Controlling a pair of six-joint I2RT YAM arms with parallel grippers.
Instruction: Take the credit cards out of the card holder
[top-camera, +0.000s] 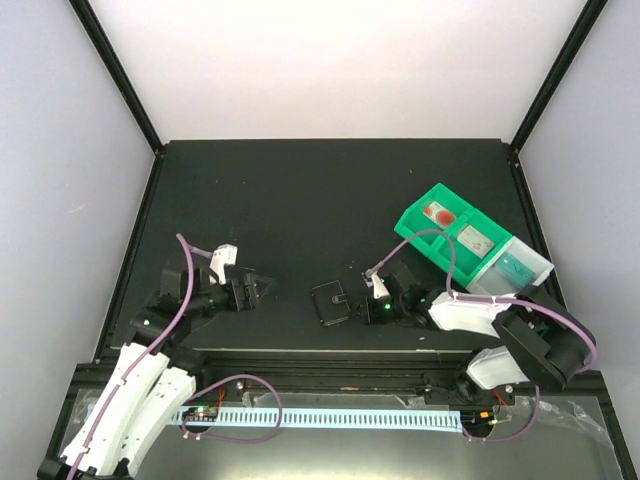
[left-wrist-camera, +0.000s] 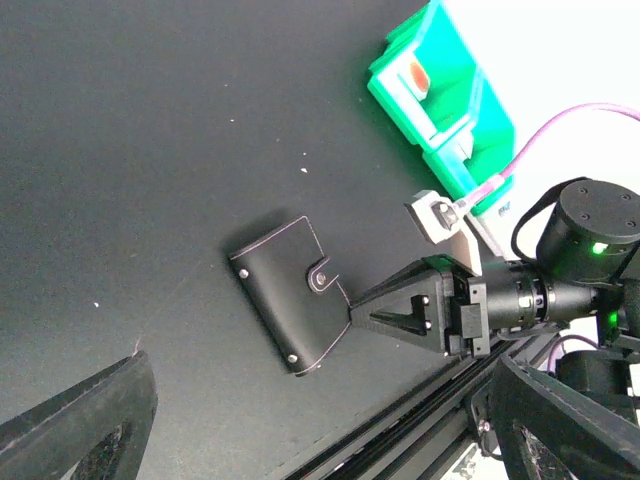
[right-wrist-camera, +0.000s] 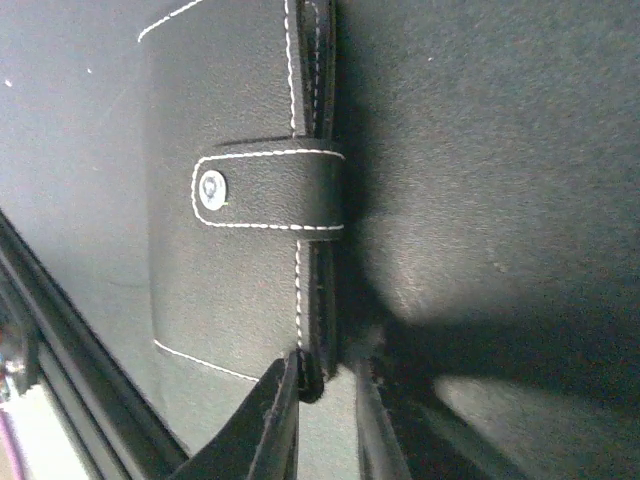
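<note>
Card holder (top-camera: 330, 303), a small black bifold wallet with white stitching, is shown lying flat and closed on the dark table (top-camera: 300, 200), near the front edge and between the two arms, with its snap tab (right-wrist-camera: 265, 190) fastened. Its long axis runs roughly front to back in the overhead view, the far end leaning slightly toward the left arm. The tab edge, judged to be the opening side, faces the right arm, and the fold faces the left. The right gripper (right-wrist-camera: 325, 400) is set low toward the near end of that edge, its fingers parted only narrowly with the edge between them; whether it is being pinched cannot be told. The left gripper (top-camera: 258, 288) is held wide open and empty, just left of the holder. Three credit cards (top-camera: 438, 214), white with red marks, pale grey and teal, are seen in a green and clear plastic compartment tray (top-camera: 412, 212) further right. With the tab still fastened, the task is judged to be at an early stage, with opening of the holder as the step in hand. For that, the fingers should unfasten the tab first. They should stay at the holder and move up its edge to the tab, so that the holder is not dragged or spun and the tray beyond the arm is not knocked.
</note>
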